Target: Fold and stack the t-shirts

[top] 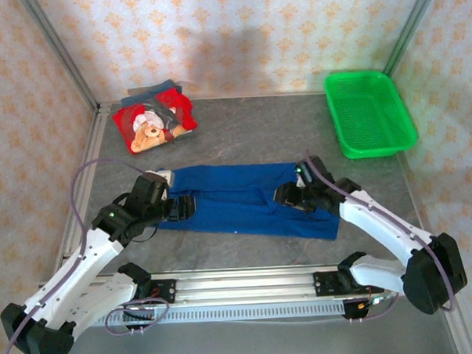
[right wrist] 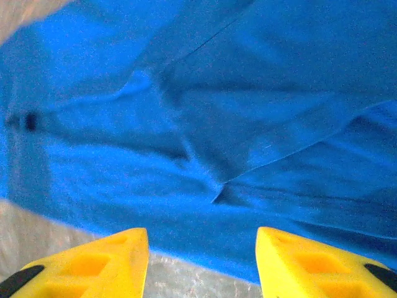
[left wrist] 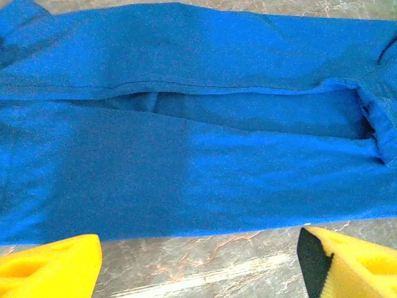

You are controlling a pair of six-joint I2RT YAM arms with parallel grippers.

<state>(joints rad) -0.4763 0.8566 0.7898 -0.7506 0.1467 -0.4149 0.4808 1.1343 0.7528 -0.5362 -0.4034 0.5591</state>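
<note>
Grey marbled table [top: 241, 122], patterned wallpaper on three sides.

- Blue t-shirt [top: 237, 200] lies at table centre, already narrowed to a long strip. Its long axis runs 9 to 3 o'clock in the overhead view, the right end sagging slightly toward 4.
- Left gripper [top: 176, 205] is at the strip's 9 o'clock end. On its wrist camera the jaws stand wide with bare table between them, and the cloth edge is just ahead at 12.
- Right gripper [top: 289, 196] sits over the strip, well in from the 3 o'clock end. Jaws are parted and hold nothing; the cloth is ahead at 12 on its wrist camera.
- The left arm is closer to its own end than the right arm is. My read: the next fold goes end over end along the long axis, so either claw must take its end hem first.
- Red teddy-bear shirt [top: 151, 126] is at 11 o'clock, on top of a darker folded one [top: 158, 92], well apart from the strip.
- Green basket [top: 369, 112] is at 1 o'clock.
- Writing: none readable. The blue shirt shows a plain face, and the bear print carries no legible words.
</note>
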